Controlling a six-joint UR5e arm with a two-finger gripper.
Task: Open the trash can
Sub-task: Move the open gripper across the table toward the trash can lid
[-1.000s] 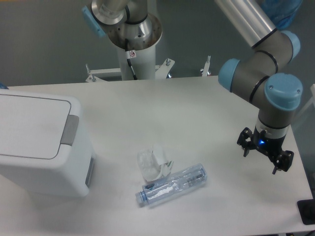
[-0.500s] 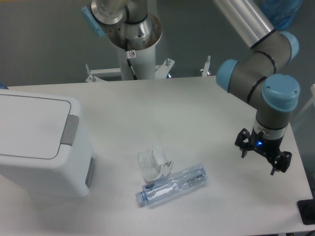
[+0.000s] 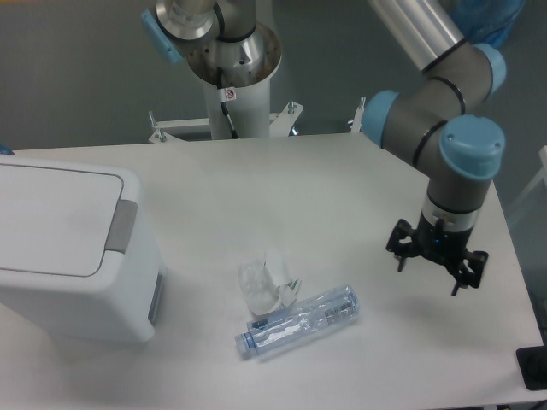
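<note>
White table (image 3: 342, 196) held the trash can (image 3: 73, 252), lid shut, cut off at its left edge; the gripper (image 3: 427, 273) hovered open near the right edge.

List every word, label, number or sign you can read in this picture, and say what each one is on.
No text here can be read.
Small round red-and-white sticker on the white pedestal: a sign, too small to make out.
Trash can, bottle, cup and gripper: no lettering visible.
</note>
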